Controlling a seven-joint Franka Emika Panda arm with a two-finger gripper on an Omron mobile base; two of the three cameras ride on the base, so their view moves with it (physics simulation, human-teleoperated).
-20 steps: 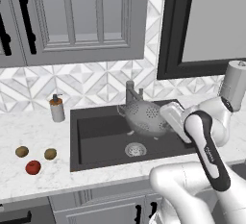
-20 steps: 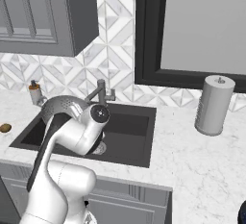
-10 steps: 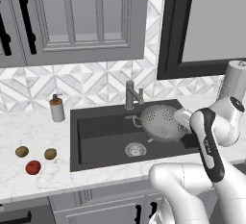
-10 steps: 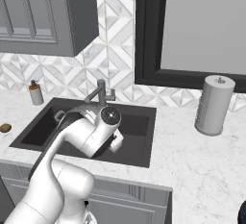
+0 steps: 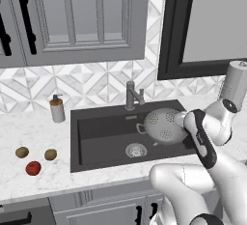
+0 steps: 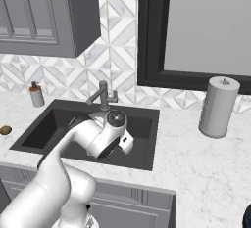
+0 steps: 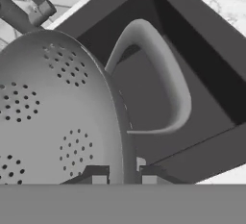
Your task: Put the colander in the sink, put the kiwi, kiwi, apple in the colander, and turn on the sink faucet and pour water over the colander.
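Gripper (image 7: 121, 175): closed on the rim of the colander, one tip on each side of the rim in the hand view.
Colander (image 5: 165, 125): held tilted over the right part of the sink, outer wall turned toward the left base camera, one loop handle pointing left; in the hand view (image 7: 53, 117) perforated inside at left, loop handle curving out at right.
Sink (image 5: 96, 132): dark basin set in the white counter, round silver drain (image 5: 135, 149) in its bottom, just below and left of the colander.
Sink faucet (image 5: 131, 94): upright behind the sink's back edge, just behind the colander; no water visible.
Kiwis: two on the counter left of the sink, one (image 5: 21, 152) further left, one (image 5: 50, 154) nearer the basin, apart.
Apple (image 5: 33, 167): on the counter just in front of the two kiwis, between them.
Soap dispenser (image 5: 57, 109): upright at the sink's back left corner.
Paper towel roll (image 6: 218, 106): upright on the counter, well right of the sink.
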